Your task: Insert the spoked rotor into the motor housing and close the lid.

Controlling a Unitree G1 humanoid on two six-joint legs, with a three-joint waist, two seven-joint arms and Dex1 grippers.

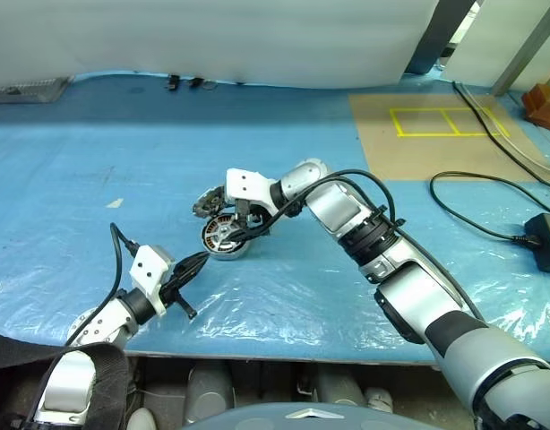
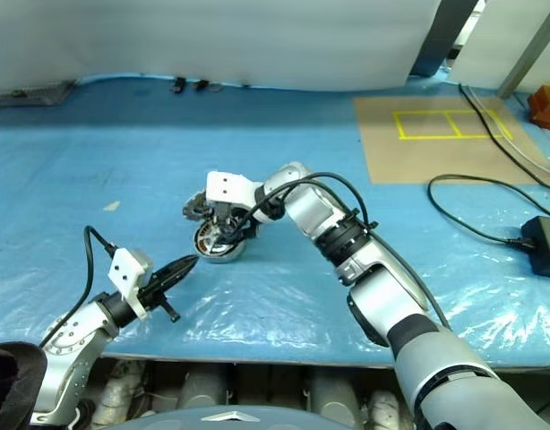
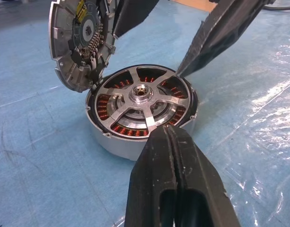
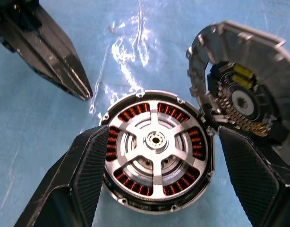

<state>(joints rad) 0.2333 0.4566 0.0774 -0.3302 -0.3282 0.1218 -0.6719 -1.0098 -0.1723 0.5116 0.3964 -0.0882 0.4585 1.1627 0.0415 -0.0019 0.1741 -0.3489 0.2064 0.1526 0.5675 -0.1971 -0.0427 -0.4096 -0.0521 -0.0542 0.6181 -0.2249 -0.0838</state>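
The right gripper [image 4: 157,184] stands partly open, its 2 black fingers [image 4: 83,175] straddling the motor housing [image 4: 183,204] with nothing clamped — each pad lies just beside the silver wall, and I cannot tell whether either touches it. The left gripper [image 3: 175,142] is fully shut and empty, its tip close to the near rim of the housing, at the lower centre of the left wrist view.

The spoked rotor [image 3: 142,94] already sits down inside the housing, at the centre of both wrist views: silver spokes and hub level with the rim, copper windings showing through the gaps. The lid [image 3: 79,45] stands open, tilted up on edge at the upper left of the left wrist view and hinged or resting against the housing's rim at 1 point — which of the 2 I cannot say. In the left eye view the whole assembly lies on the blue plastic sheet [image 1: 96,179], left of centre.

Judging by looks, lid and housing are stiff machined metal, fairly heavy for their width, smooth and likely to slip under hard pads. The lid's inner face carries small exposed parts and contacts, so that side seems the fragile one. The safest hold is probably the lid's outer rim or plain back — pushing it over, with the housing wall braced against sliding on the slick sheet.
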